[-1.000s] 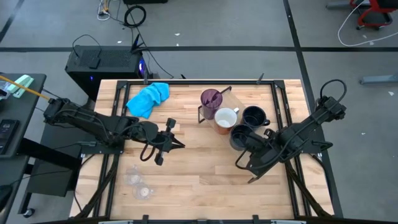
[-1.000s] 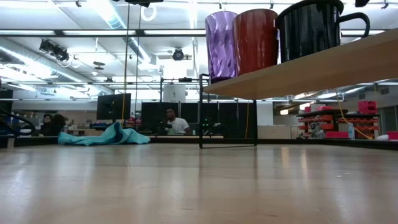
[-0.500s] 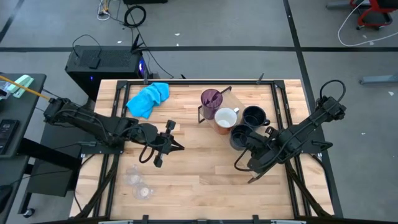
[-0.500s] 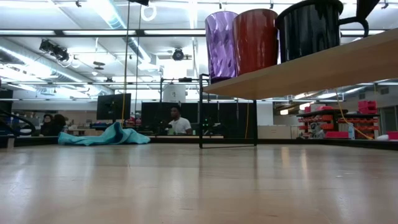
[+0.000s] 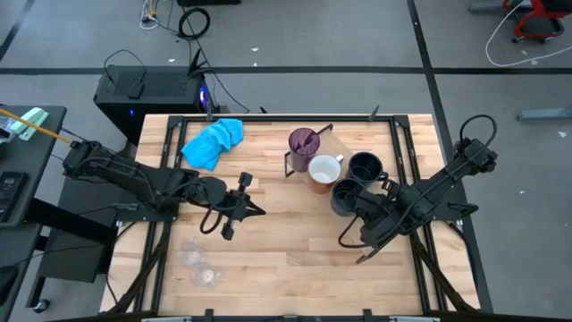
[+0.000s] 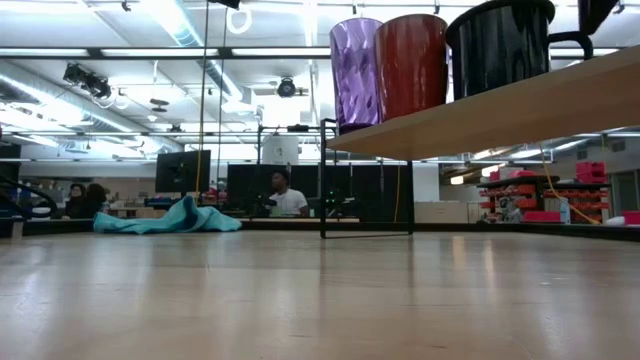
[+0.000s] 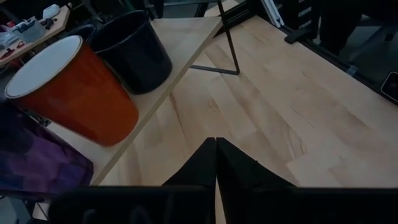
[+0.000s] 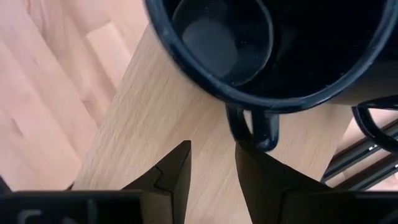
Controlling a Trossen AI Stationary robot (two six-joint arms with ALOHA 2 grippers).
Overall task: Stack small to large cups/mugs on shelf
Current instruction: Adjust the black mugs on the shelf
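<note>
On the shelf [image 5: 334,140] stand a purple tumbler [image 5: 304,143], a white mug with an orange outside [image 5: 323,170] and two dark mugs [image 5: 365,166] [image 5: 347,194]. My right gripper [image 8: 211,163] hangs open above the shelf board [image 8: 155,118], beside the handle [image 8: 250,127] of the nearer dark mug [image 8: 273,43], with only bare wood between its fingers. It also shows at the handle in the low view [image 6: 600,14]. My left gripper [image 7: 216,163] is shut and empty over mid-table [image 5: 253,210], pointing toward the shelf. Two small clear glasses [image 5: 198,264] stand on the table's near left. My right gripper points down from above, and one fingertip [image 8: 258,163] stands right against the dark mug's handle [image 8: 250,127]. I cannot tell whether it touches. The handle is not between the fingers. The mug stands upright on the shelf board.
A bright blue cloth [image 5: 213,141] lies at the table's far left. The shelf's black wire frame [image 7: 231,53] stands on the tabletop between my arms. Bare wood lies across the table's middle and near side [image 5: 286,259].
My right gripper has tipped further downward and rolled a little. In the low view its finger has come down in front of the dark mug's handle. The mug has stayed where it was on the shelf.
</note>
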